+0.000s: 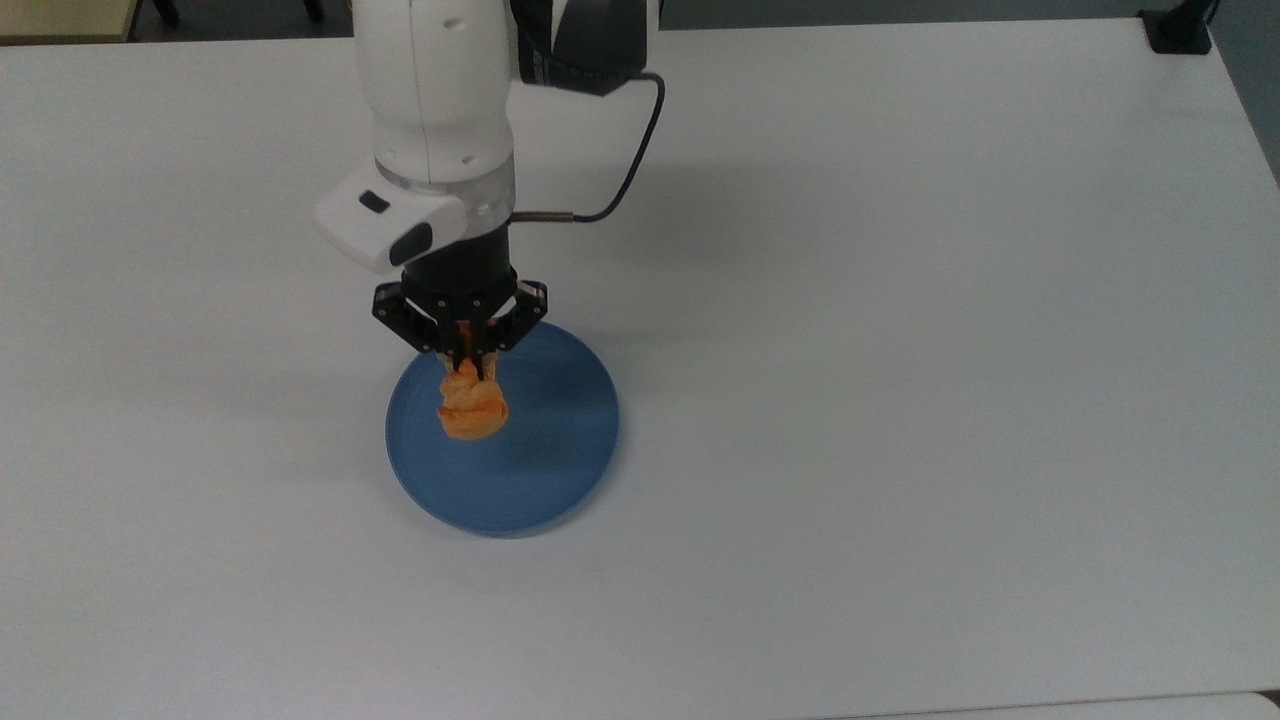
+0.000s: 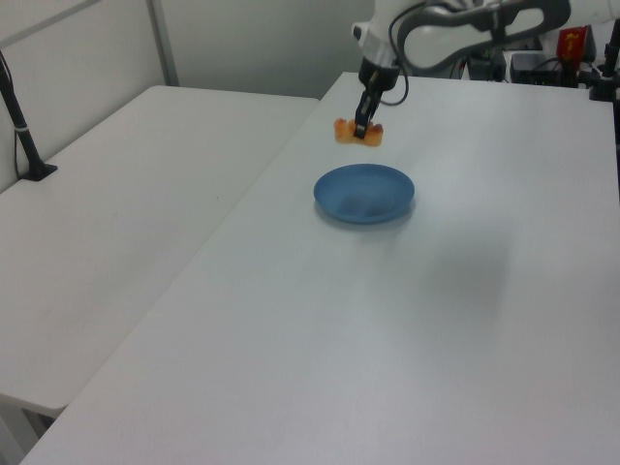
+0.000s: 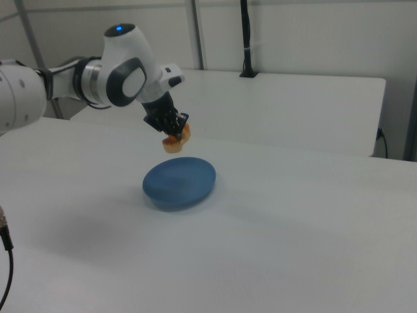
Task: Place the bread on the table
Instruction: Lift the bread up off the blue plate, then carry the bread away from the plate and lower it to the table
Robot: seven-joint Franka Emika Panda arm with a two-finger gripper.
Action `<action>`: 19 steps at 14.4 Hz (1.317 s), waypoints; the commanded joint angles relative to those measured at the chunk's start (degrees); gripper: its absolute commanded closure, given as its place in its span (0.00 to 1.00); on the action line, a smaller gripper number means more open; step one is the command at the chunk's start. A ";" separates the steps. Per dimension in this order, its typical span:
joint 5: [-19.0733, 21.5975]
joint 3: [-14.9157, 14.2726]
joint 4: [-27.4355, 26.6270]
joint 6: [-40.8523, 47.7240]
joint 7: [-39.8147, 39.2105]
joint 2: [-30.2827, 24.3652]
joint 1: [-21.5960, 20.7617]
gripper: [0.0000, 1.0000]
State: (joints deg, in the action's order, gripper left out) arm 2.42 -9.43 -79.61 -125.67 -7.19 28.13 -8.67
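**Bread held in the air above the blue plate**

Top view: the gripper is seen pointing down, its black fingers clenched on the upper end of the bread. The orange-brown roll is overlapped on the blue plate, toward the top view's upper left part of the dish. A shadow is cast on the plate surface beside the roll. The white table is spread around the plate on all sides.

Left view: the bread is gripped at its middle by the gripper and is held clear of the blue plate, with open space between roll and dish. The plate is rested flat on the table.

Right view: the bread is pinched in the gripper and is hung above the far rim of the blue plate, not touching it. The table is seen under the plate
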 commanded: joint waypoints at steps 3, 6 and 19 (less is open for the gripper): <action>0.48 0.38 -8.27 6.30 3.76 -11.59 1.20 1.00; 0.48 0.38 -12.40 7.89 4.03 -16.69 1.55 1.00; -0.66 5.56 -42.98 8.33 3.94 -34.72 1.46 1.00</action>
State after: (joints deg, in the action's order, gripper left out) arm 2.43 -5.49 -114.85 -116.61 -4.02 -2.31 -7.22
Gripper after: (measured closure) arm 0.890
